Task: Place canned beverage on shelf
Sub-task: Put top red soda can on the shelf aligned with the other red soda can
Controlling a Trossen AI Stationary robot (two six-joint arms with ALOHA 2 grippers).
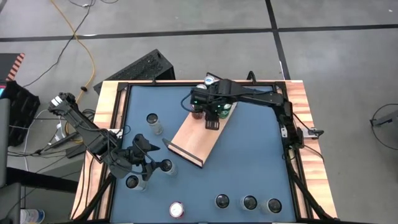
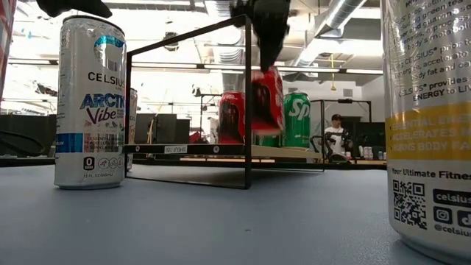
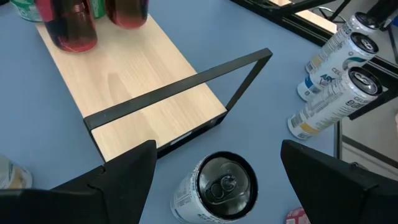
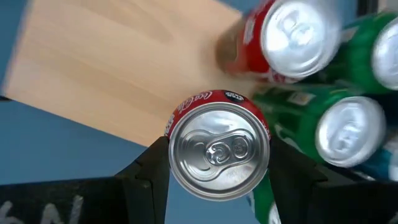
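Right gripper [image 4: 217,180] grasps one red can [image 4: 219,152] above shelf [image 1: 193,134], beside one red can [image 4: 292,37] and two green cans [image 4: 348,130]. Left gripper [image 3: 217,168] stands released over one silver can [image 3: 217,190].

The blue bench [image 1: 249,162] carries the light-wood shelf [image 1: 189,137], set askew near its middle, and scattered upright cans. Three dark-topped cans [image 1: 249,202] line one edge beside a red-topped can [image 1: 176,210]. A red can [image 2: 232,118] and a green can [image 2: 297,119] stand on the shelf's far end.
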